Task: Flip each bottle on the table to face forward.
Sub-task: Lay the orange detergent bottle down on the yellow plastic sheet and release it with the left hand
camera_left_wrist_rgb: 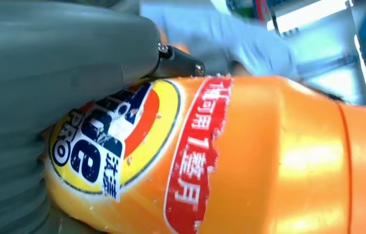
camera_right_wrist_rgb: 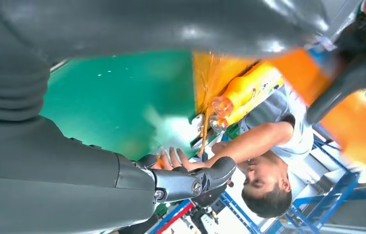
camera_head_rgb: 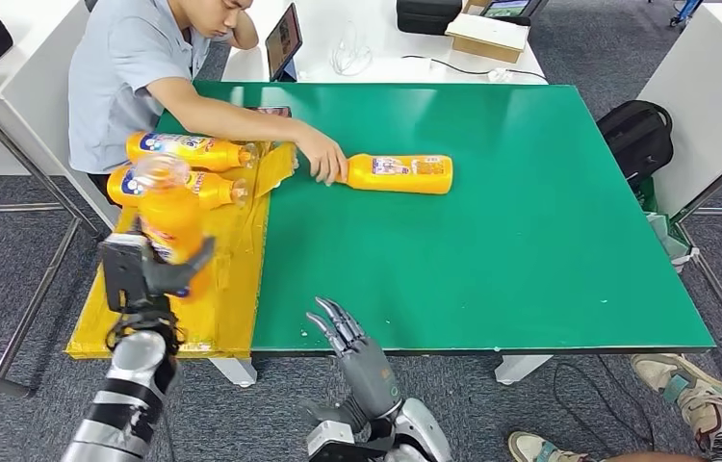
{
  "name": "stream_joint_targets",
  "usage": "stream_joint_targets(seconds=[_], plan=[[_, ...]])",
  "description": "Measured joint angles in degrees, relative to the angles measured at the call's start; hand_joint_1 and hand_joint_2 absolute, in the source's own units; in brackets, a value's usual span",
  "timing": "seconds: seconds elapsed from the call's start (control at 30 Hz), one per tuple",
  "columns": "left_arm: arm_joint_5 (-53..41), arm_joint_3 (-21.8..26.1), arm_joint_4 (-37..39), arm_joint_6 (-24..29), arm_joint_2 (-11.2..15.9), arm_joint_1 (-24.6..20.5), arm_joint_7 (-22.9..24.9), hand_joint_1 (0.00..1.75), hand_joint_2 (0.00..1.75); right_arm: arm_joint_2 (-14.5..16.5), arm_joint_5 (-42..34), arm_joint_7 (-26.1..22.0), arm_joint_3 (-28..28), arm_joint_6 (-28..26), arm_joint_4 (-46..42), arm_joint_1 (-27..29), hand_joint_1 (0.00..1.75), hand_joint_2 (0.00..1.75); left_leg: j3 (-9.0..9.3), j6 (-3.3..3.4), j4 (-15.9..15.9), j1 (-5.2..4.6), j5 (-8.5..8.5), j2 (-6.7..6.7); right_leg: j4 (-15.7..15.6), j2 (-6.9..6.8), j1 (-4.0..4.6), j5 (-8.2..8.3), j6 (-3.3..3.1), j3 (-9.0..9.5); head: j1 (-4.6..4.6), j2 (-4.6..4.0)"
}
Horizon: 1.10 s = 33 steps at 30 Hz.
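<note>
My left hand (camera_head_rgb: 150,274) grips an orange bottle (camera_head_rgb: 170,217) and holds it upright above the yellow board (camera_head_rgb: 232,289) at the table's left edge. Its label (camera_left_wrist_rgb: 108,141) faces the left wrist camera. Two more orange bottles (camera_head_rgb: 189,149) (camera_head_rgb: 205,188) lie side by side on the board behind it. Another orange bottle (camera_head_rgb: 400,173) lies on the green table (camera_head_rgb: 530,241), label up, with a person's hand (camera_head_rgb: 323,159) on its neck end. My right hand (camera_head_rgb: 357,351) hovers at the table's near edge, fingers apart and holding nothing.
A person in a grey shirt (camera_head_rgb: 126,67) sits at the table's far left, arm stretched over the board. A black bag (camera_head_rgb: 638,135) sits on the floor to the right. Someone's shoes (camera_head_rgb: 694,395) are near the front right corner.
</note>
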Motion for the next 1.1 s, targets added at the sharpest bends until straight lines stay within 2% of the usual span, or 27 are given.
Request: stream_joint_targets(seconds=[0.07,0.13,0.2,0.27,0.33,0.4,0.5,0.53,0.63,0.67,0.77,0.83,0.97,1.1], plan=[[-6.49,0.77,1.17,4.2,0.72,-0.7,-0.44,1.6,1.75,-0.4,0.55,0.0,-0.38,0.41,-1.49,0.57,0.0,0.0,-0.01,0.0,0.0,0.0,0.0,-0.04,0.0,-0.01,0.0,0.0,0.0,0.01,0.01,0.0],[-17.33,1.09,2.95,8.33,1.36,-1.56,0.02,1.58,1.75,-0.57,0.77,0.0,-0.64,1.76,-3.48,1.01,0.0,0.0,-0.02,0.0,0.0,-0.01,0.0,-0.04,0.0,-0.01,-0.01,0.0,0.0,0.01,0.01,0.0],[-27.64,1.3,5.71,9.11,1.98,-2.9,1.71,1.54,1.75,-0.52,0.8,-0.01,-0.75,3.73,-5.25,1.27,0.0,0.0,-0.02,0.0,0.0,-0.02,0.0,-0.03,-0.01,-0.01,-0.02,0.0,0.0,0.01,0.01,0.0],[-35.0,1.02,9.56,6.69,2.5,-4.56,3.6,1.5,1.75,-0.3,1.03,-0.02,-0.76,5.28,-6.12,1.3,0.0,0.0,-0.01,0.01,0.0,-0.02,0.01,-0.04,-0.01,-0.01,-0.02,0.0,0.0,0.01,0.01,0.0],[-39.26,0.18,14.75,1.38,3.04,-6.48,5.02,1.53,1.75,-0.12,0.72,-0.02,-0.76,6.37,-6.45,1.26,0.0,0.0,-0.01,0.01,0.0,-0.02,0.02,-0.04,-0.01,-0.01,-0.02,0.0,0.0,0.03,0.01,0.0],[-41.04,-0.9,20.19,-3.86,3.59,-8.18,5.65,1.6,1.75,-0.08,-0.32,-0.02,-0.76,7.14,-6.6,1.22,0.0,0.0,-0.01,0.02,0.0,-0.02,0.03,-0.01,0.0,0.0,-0.02,0.02,0.0,0.02,0.01,0.0],[-42.12,-2.32,25.89,-6.48,4.1,-10.6,5.03,1.57,1.75,-0.13,-1.5,-0.02,-0.76,7.7,-6.62,1.18,0.0,0.0,0.03,0.01,0.0,-0.03,0.04,0.01,0.01,-0.01,-0.02,0.03,0.0,0.06,0.01,0.0],[-42.28,-2.75,27.34,-6.98,4.21,-11.45,4.61,1.45,1.75,-0.14,-1.78,-0.02,-0.75,7.87,-6.62,1.16,0.0,0.0,0.05,0.01,0.0,-0.03,0.03,-0.01,0.01,-0.01,-0.03,0.03,0.0,0.1,0.02,0.0],[-41.96,-3.85,30.42,-9.59,4.47,-13.24,2.68,0.35,1.75,-0.13,-2.85,-0.01,-0.7,8.42,-6.59,1.13,0.0,0.0,0.09,0.0,0.0,-0.02,0.03,-0.03,0.01,-0.02,-0.02,0.01,-0.01,0.13,0.01,0.0],[-41.14,-4.11,31.1,-11.71,4.58,-13.67,1.28,0.06,1.75,-0.13,-3.51,-0.02,-0.67,8.8,-6.58,1.13,0.0,0.0,0.1,-0.01,0.0,-0.02,0.03,-0.03,0.01,-0.02,-0.01,0.01,-0.01,0.13,0.01,0.0],[-36.84,-4.33,32.23,-19.78,4.93,-14.41,-3.47,0.0,1.75,-0.11,-5.85,-0.02,-0.36,10.24,-6.57,1.04,0.0,0.0,0.12,-0.04,-0.01,-0.01,0.08,-0.06,0.04,-0.02,-0.01,0.01,-0.02,0.14,-0.01,0.0],[-34.58,-4.4,32.54,-23.18,5.01,-14.43,-5.55,0.0,1.75,-0.1,-6.73,-0.02,0.08,10.75,-6.57,0.85,0.0,0.0,0.12,-0.06,-0.01,-0.01,0.11,-0.06,0.05,-0.02,-0.01,0.01,-0.02,0.14,0.01,0.0],[-30.62,-4.47,32.65,-26.66,4.93,-14.32,-8.38,0.0,1.75,-0.01,-7.63,-0.02,1.1,10.92,-6.57,0.36,0.0,0.0,0.1,-0.06,-0.01,-0.02,0.12,-0.05,0.05,-0.02,-0.02,0.02,-0.01,0.13,0.02,0.0],[-29.32,-4.55,32.06,-27.34,4.98,-13.99,-9.46,0.0,1.75,0.04,-8.53,-0.02,1.78,10.53,-6.5,-0.12,0.0,0.0,0.07,-0.06,-0.01,-0.02,0.12,-0.07,0.05,-0.02,-0.02,0.02,-0.01,0.12,0.02,0.0]])
